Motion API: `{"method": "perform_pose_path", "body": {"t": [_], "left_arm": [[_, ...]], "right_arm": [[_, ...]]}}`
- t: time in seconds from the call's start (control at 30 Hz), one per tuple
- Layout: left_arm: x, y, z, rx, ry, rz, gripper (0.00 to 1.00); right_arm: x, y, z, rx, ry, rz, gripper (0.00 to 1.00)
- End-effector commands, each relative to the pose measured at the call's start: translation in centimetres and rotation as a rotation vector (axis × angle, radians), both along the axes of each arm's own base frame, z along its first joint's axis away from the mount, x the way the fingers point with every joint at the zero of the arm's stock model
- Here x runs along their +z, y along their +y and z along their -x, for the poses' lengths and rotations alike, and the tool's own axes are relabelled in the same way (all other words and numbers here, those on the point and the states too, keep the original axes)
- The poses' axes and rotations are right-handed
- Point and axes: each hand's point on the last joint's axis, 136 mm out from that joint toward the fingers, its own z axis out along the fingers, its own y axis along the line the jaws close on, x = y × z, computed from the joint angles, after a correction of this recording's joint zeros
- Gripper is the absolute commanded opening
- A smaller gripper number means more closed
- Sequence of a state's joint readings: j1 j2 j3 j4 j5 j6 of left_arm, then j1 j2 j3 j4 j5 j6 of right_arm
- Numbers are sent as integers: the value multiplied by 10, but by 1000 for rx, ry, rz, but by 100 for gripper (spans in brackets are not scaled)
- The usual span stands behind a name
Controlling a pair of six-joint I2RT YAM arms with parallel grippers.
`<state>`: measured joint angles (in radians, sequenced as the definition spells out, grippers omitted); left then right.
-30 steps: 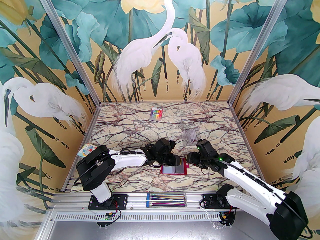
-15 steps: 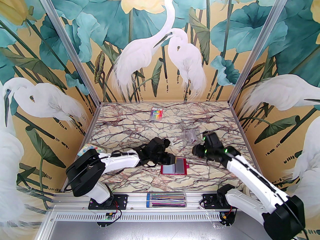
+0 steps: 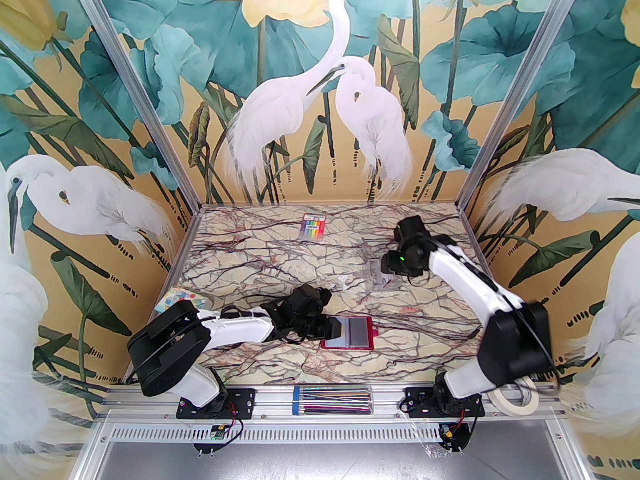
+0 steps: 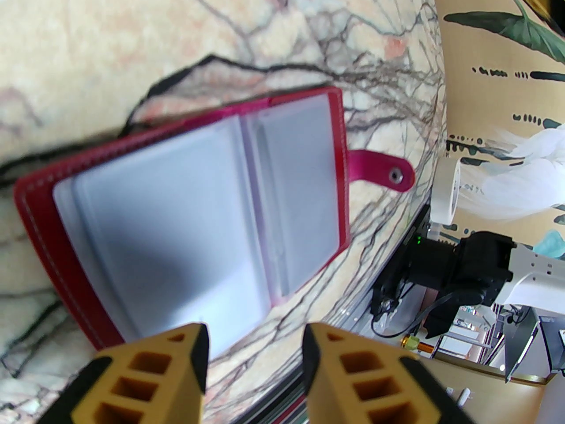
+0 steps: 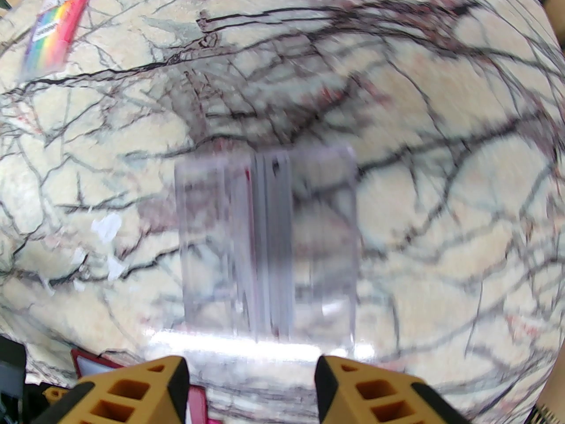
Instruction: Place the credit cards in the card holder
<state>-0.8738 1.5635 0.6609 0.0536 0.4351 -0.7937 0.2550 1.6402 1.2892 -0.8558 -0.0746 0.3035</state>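
part done, more to fetch

wallet (image 3: 350,334) lies open, low centre of the top view, one grey card (image 3: 358,331) seemingly sleeved. my left gripper (image 4: 254,360) hovers at its edge, fingers apart, empty. my right gripper (image 5: 251,387), apart and empty too, hangs over the cards (image 5: 271,236) in the box (image 5: 326,236).

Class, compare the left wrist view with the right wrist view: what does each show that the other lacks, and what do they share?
Left wrist: the whole red wallet lying open, its snap tab, a roll of tape. Right wrist: a clear box holding blurred grey cards on edge, a rainbow-striped pack. Both: the marble table, a corner of the wallet, and an open hand, the left hand and the right hand respectively.
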Motion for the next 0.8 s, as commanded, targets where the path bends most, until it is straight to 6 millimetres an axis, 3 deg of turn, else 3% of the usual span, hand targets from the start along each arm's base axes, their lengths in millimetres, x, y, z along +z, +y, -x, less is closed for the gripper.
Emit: {"method": "perform_pose_path", "body": {"t": [0.0, 0.3, 0.77], "left_arm": [[-2, 5, -6, 29, -19, -4, 40], [-12, 7, -8, 45, -2, -6, 40], [-16, 9, -9, 52, 3, -15, 40]], "right_arm": [[-2, -2, -9, 48, 22, 45, 56], [-20, -9, -23, 57, 74, 120, 57], [-43, -12, -24, 57, 134, 152, 55]]}}
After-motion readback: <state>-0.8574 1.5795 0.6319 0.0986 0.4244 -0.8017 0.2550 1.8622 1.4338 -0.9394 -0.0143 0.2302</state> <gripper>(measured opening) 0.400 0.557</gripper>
